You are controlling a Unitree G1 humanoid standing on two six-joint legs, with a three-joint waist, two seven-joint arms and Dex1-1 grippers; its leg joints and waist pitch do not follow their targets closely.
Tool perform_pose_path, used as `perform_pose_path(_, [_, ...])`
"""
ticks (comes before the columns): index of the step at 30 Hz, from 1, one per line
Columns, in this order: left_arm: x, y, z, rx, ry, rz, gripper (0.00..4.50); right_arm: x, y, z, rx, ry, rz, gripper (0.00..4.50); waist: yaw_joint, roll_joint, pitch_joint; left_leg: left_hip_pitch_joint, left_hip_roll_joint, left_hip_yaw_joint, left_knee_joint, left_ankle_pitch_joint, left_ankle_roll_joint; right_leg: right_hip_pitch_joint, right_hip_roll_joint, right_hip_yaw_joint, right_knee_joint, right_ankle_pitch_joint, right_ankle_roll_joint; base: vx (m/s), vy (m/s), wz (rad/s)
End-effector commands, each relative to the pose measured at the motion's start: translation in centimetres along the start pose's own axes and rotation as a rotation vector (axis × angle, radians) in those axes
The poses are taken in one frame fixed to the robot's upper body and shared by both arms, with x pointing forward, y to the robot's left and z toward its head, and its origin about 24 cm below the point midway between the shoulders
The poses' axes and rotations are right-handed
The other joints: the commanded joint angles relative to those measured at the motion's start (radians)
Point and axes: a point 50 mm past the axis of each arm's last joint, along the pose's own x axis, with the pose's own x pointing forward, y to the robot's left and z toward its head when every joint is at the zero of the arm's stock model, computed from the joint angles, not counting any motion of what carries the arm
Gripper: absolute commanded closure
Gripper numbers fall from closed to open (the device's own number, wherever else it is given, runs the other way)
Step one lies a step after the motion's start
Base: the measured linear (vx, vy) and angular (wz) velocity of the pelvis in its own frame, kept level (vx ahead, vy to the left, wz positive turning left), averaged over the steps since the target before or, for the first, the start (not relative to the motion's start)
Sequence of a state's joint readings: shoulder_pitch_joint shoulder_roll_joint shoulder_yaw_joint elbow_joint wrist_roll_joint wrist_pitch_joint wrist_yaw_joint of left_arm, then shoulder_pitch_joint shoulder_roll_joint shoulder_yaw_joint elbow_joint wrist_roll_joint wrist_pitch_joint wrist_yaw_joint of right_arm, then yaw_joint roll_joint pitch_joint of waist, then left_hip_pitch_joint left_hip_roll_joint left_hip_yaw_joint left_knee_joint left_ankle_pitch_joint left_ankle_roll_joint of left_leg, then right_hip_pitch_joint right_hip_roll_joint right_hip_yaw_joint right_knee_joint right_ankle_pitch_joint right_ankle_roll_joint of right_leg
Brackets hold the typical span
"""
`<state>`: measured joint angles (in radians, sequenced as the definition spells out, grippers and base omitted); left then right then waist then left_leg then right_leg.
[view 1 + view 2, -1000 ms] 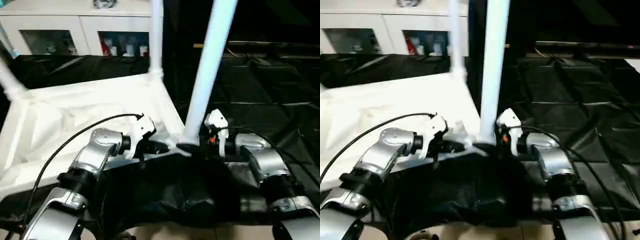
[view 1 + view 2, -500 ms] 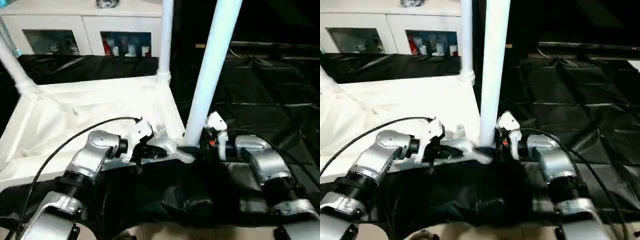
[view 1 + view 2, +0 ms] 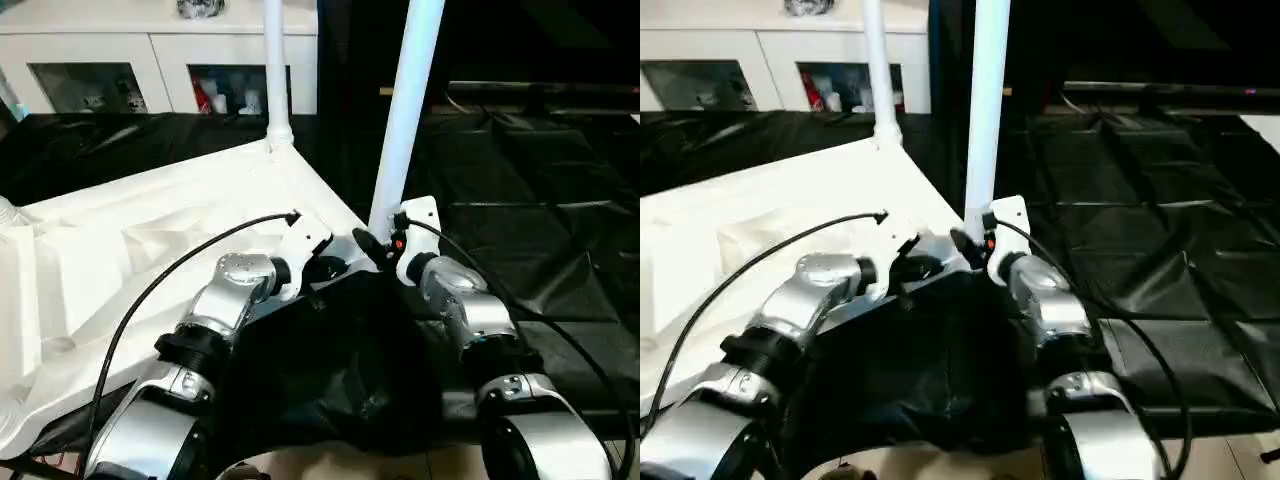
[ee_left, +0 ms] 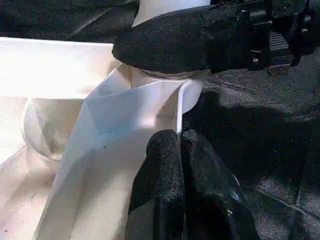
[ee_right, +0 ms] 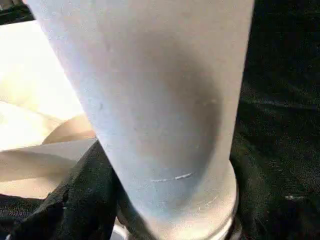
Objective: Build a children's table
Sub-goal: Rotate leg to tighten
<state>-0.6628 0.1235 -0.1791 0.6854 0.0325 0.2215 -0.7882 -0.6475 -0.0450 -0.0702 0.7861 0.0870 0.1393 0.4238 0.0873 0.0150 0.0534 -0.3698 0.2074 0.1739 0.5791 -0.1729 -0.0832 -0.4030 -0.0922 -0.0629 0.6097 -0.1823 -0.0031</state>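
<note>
Children's table top [image 3: 150, 240] lies upside down on the black-draped worktop [image 3: 520, 230] in front of you, ribbed underside up. At its nearest corner your left pincer [image 4: 179, 150] is pinched shut on the thin edge of the top's rim, just beside the corner socket. Your right pincer [image 3: 368, 243] stands partly open around the base of the near leg [image 3: 405, 100], one black finger [image 4: 165, 45] pressed against the tube where it enters the socket. That leg stands nearly upright. Farther off, a second leg [image 3: 275, 70] rises from the far corner. Beyond, a white glass-door cabinet [image 3: 150, 60] stands against the wall.
</note>
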Motion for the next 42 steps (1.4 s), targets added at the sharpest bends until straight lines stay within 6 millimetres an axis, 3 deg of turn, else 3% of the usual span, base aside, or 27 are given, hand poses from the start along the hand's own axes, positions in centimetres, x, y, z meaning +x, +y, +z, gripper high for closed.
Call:
perform_pose_path(1, [1.3, -1.3, 3.6, 0.062, -0.142, -0.058, 4.5, 1.1, 4.5, -2.0, 0.043, 0.069, 0.21, 1.28, -0.001, -0.002, -0.07, 0.008, 0.013, 0.002, -0.065, -0.192, 0.026, 0.052, -0.044, 0.035, -0.07, -0.139, -0.223, 0.0, 0.0, 0.0])
perform_pose_path(5, [0.5, -1.6, 3.1, 0.085, -0.146, -0.145, 4.5, 0.4, 3.9, -1.4, 0.001, 0.06, 0.329, 1.02, 0.0, -0.004, -0.069, 0.007, 0.014, 0.002, -0.066, -0.202, 0.036, 0.055, -0.046, 0.035, -0.071, -0.155, -0.221, 0.0, 0.0, 0.0])
perform_pose_path(7, [0.3, -1.6, 2.9, 0.087, -0.143, -0.168, 4.5, 0.0, 3.8, -1.4, -0.02, 0.069, 0.372, 0.67, 0.0, -0.004, -0.069, 0.008, 0.015, 0.002, -0.066, -0.2, 0.04, 0.055, -0.045, 0.035, -0.07, -0.15, -0.226, 0.0, 0.0, 0.0])
perform_pose_path(12, [-1.1, -1.6, 1.9, 0.107, -0.097, -0.264, 4.5, -2.1, 2.9, -1.2, -0.138, 0.117, 0.6, 0.67, 0.005, -0.004, -0.068, 0.008, 0.019, 0.003, -0.065, -0.193, 0.051, 0.054, -0.045, 0.034, -0.069, -0.146, -0.234, 0.0, 0.0, 0.0])
perform_pose_path(20, [-2.9, -1.4, 0.6, 0.151, -0.017, -0.371, 4.5, -4.8, 1.6, -1.3, -0.251, 0.2, 0.799, 0.67, 0.017, -0.011, -0.067, 0.007, 0.023, 0.004, -0.064, -0.197, 0.058, 0.053, -0.045, 0.035, -0.066, -0.152, -0.239, 0.0, 0.0, 0.0])
perform_pose_path(24, [-4.0, -1.2, -0.1, 0.179, 0.031, -0.418, 4.5, -5.5, 1.3, -1.2, -0.241, 0.241, 0.858, 1.14, 0.021, -0.01, -0.066, 0.009, 0.022, 0.005, -0.064, -0.203, 0.061, 0.05, -0.045, 0.035, -0.067, -0.172, -0.245, 0.0, 0.0, 0.0])
perform_pose_path(28, [-4.3, -1.1, -0.2, 0.178, 0.036, -0.421, 4.5, -5.6, 1.5, -1.3, -0.234, 0.25, 0.874, 1.4, 0.023, -0.009, -0.064, 0.011, 0.024, 0.003, -0.067, -0.227, 0.039, 0.047, -0.048, 0.037, -0.072, -0.231, -0.228, 0.0, 0.0, 0.0])
perform_pose_path(34, [-4.1, -1.0, 0.0, 0.169, 0.028, -0.385, 4.5, -5.4, 2.0, -1.7, -0.207, 0.244, 0.861, 1.78, 0.023, -0.008, -0.067, 0.009, 0.022, 0.003, -0.064, -0.196, 0.04, 0.049, -0.046, 0.036, -0.066, -0.178, -0.232, 0.0, 0.0, 0.0])
perform_pose_path(39, [-2.8, -0.5, 1.1, 0.118, -0.042, -0.263, 4.5, -3.5, 1.8, -2.0, -0.157, 0.173, 0.605, 1.82, 0.017, -0.009, -0.064, 0.011, 0.019, 0.001, -0.069, -0.237, 0.017, 0.048, -0.049, 0.035, -0.075, -0.255, -0.218, 0.0, 0.0, 0.0])
perform_pose_path(40, [-2.8, -0.5, 1.1, 0.118, -0.042, -0.263, 4.5, -3.5, 1.8, -2.0, -0.157, 0.173, 0.605, 1.82, 0.012, -0.007, -0.062, 0.011, 0.017, 0.001, -0.07, -0.247, 0.009, 0.044, -0.05, 0.037, -0.079, -0.278, -0.209, 0.0, 0.0, 0.0])
perform_pose_path(41, [-2.3, -0.4, 1.4, 0.113, -0.052, -0.224, 4.5, -2.7, 1.7, -2.2, -0.121, 0.16, 0.501, 1.82, 0.011, -0.004, -0.063, 0.011, 0.017, -0.002, -0.072, -0.251, 0.004, 0.047, -0.05, 0.035, -0.079, -0.29, -0.205, 0.0, 0.0, 0.0])
perform_pose_path(42, [-1.7, -0.3, 1.8, 0.109, -0.061, -0.183, 4.5, -1.9, 1.6, -2.3, -0.085, 0.148, 0.401, 1.82, 0.0, -0.003, -0.061, 0.012, 0.015, -0.002, -0.072, -0.271, -0.009, 0.042, -0.05, 0.036, -0.084, -0.325, -0.193, 0.0, 0.0, 0.0])
